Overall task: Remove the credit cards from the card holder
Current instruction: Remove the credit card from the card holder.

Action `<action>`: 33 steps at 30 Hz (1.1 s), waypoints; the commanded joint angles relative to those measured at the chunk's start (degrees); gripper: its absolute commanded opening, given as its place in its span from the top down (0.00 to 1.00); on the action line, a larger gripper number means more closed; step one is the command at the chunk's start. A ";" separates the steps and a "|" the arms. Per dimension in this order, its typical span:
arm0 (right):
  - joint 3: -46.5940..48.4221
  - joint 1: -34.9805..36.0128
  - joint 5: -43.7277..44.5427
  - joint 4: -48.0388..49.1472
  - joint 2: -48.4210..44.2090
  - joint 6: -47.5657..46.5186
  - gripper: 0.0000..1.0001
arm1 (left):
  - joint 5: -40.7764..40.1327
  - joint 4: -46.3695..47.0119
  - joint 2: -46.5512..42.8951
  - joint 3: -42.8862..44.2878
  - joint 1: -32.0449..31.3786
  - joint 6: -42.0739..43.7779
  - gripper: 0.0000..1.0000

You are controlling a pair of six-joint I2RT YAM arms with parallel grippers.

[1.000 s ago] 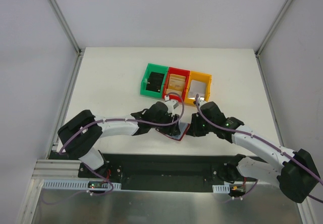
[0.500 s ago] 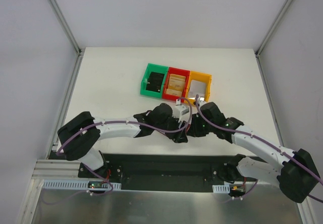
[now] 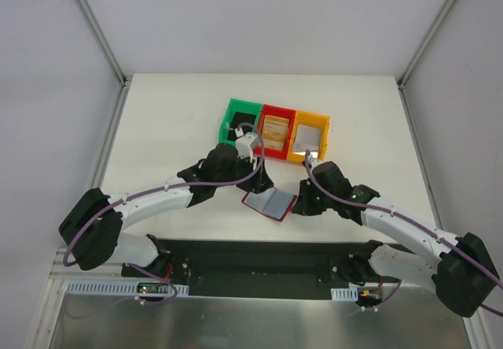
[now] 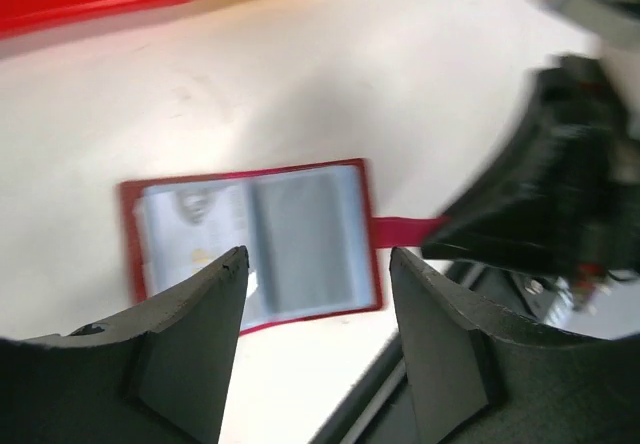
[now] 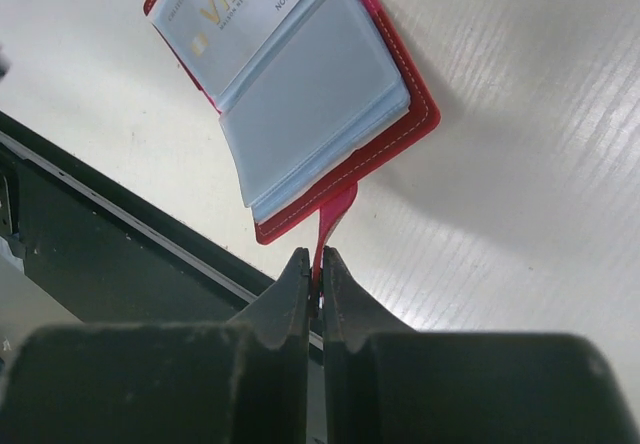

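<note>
The dark red card holder (image 3: pixel 269 204) lies open on the white table near its front edge, showing two grey-blue sleeves. In the right wrist view the card holder (image 5: pixel 300 94) shows a pale card printed "VIP" (image 5: pixel 232 2) in one sleeve. My right gripper (image 5: pixel 315 264) is shut on the holder's red strap tab (image 5: pixel 335 214); it also shows in the top view (image 3: pixel 301 202). My left gripper (image 3: pixel 262 182) is open and empty, above and just behind the holder. In the left wrist view the holder (image 4: pixel 255 244) lies beyond the open left gripper (image 4: pixel 318 264).
Three small bins stand in a row behind the holder: green (image 3: pixel 228 125), red (image 3: pixel 264 112) and yellow (image 3: pixel 324 121). The red one holds tan cards, the green one something dark. A black base rail (image 3: pixel 259 258) runs along the table's front edge.
My left gripper has drawn back up and to the left, off the card holder, which now lies uncovered and open. My right gripper has kept its hold on the strap.
</note>
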 commanded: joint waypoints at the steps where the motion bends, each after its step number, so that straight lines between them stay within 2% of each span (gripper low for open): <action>1: -0.32 0.05 2.34 -1.62 -1.80 -0.89 0.92 | -7.76 -3.50 1.75 -2.90 1.95 -4.24 0.42; 6: -0.24 -0.74 4.10 -3.99 -3.82 -0.63 0.60 | -13.13 -6.13 3.51 -2.47 2.39 -5.21 0.42; 9: 1.34 -0.74 6.99 -7.67 -5.67 -0.63 0.49 | -14.10 -6.75 4.39 -2.20 3.09 -5.47 0.42; 12: 3.10 -0.65 7.97 -9.62 -8.21 -0.89 0.47 | -14.19 -6.84 4.83 -2.38 3.27 -6.00 0.43; 14: 2.84 -0.30 5.61 -7.44 -8.57 -0.46 0.51 | -16.12 -6.58 5.44 -2.20 3.27 -6.18 0.43; 16: 2.40 0.58 2.28 -4.19 -6.22 1.12 0.57 | -16.57 -6.05 6.58 -1.94 3.44 -6.52 0.43; 19: 1.00 1.98 -0.29 0.73 -1.47 4.02 0.59 | -16.48 -5.52 8.16 -1.24 3.44 -6.96 0.44; 26: -2.96 1.90 2.60 6.46 2.76 9.12 0.43 | -14.63 -4.47 9.66 -1.58 3.36 -7.05 0.44; 33: -2.70 -1.87 4.10 8.31 8.99 8.16 0.41 | -8.75 -1.66 10.54 -4.04 3.36 -7.84 0.46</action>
